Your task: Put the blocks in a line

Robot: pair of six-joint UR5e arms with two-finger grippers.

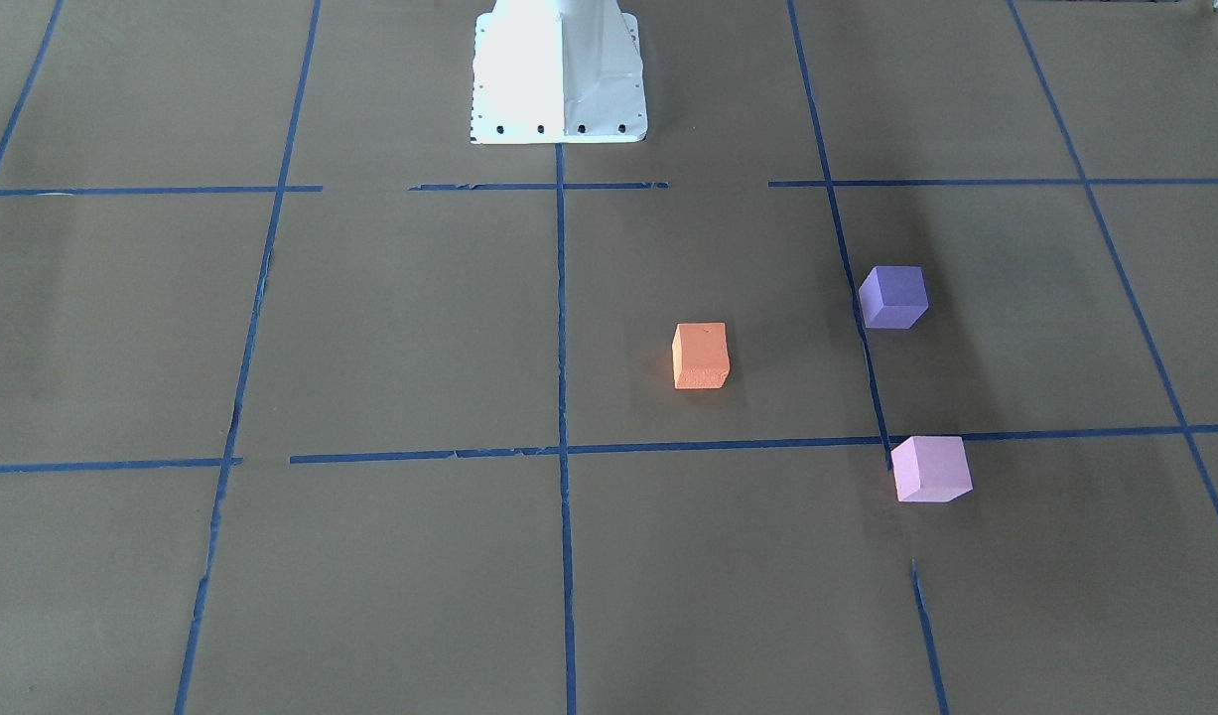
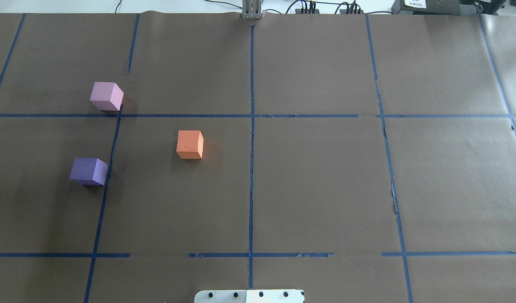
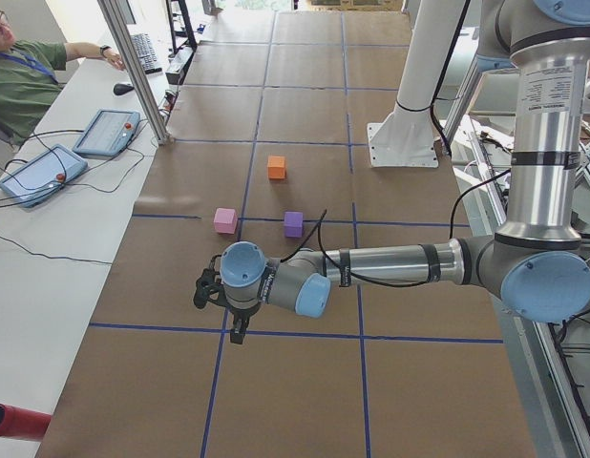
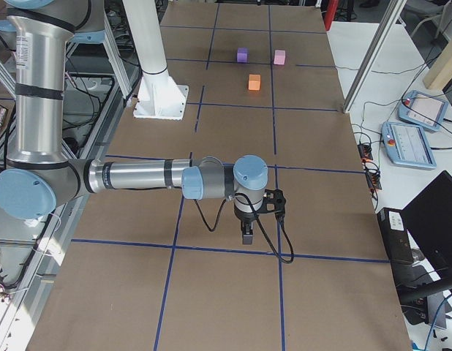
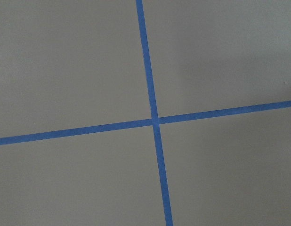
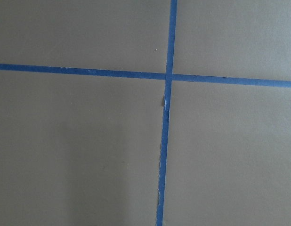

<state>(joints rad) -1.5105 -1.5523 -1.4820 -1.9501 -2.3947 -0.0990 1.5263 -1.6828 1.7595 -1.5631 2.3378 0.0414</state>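
- Overhead exterior view, left to right: violet-purple block (image 2: pixel 88 171), pale pink block (image 2: pixel 107 96) farther from the robot, then orange block (image 2: pixel 190 144). They sit apart on the table (image 2: pixel 325 189), making a triangle rather than a line.
- No fingers appear in this view.
- Left side view: the left gripper (image 3: pixel 239 334) hangs pointing down, with all three blocks well beyond its fingers. Whether those fingers are spread or clenched cannot be told.
- Right side view: the right gripper (image 4: pixel 246 238) hangs the same way, farther again from the blocks. Its finger state cannot be told either.
- Wrist views: only a blue tape cross (image 5: pixel 155 121) lies below each gripper, with no block in frame.
- Judgement: the left arm looks best placed, and the orange block is probably the one to bring level with the other two. The fingers should descend square to two flat faces, with the block centred between them, and close gently.
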